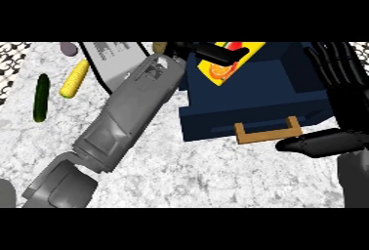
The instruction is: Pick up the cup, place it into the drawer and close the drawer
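The left hand [205, 50] is reaching over the open navy drawer [249, 105], dark fingers curling round a yellow cup [229, 62] with orange markings, and its grey forearm is covering much of the view. Right of the drawer, the right hand [338, 93] is resting with fingers spread, thumb near the tan handle [268, 132]. Left of the drawer are lying a corn cob [75, 78] and a cucumber [42, 97].

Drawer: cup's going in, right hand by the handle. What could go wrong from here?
1. The left hand holds the yellow cup low over the open drawer; the cup may catch the rim on release.
2. The right hand, fingers open, sits at the drawer's right side, thumb next to the handle; pushing now could trap the left hand or cup.
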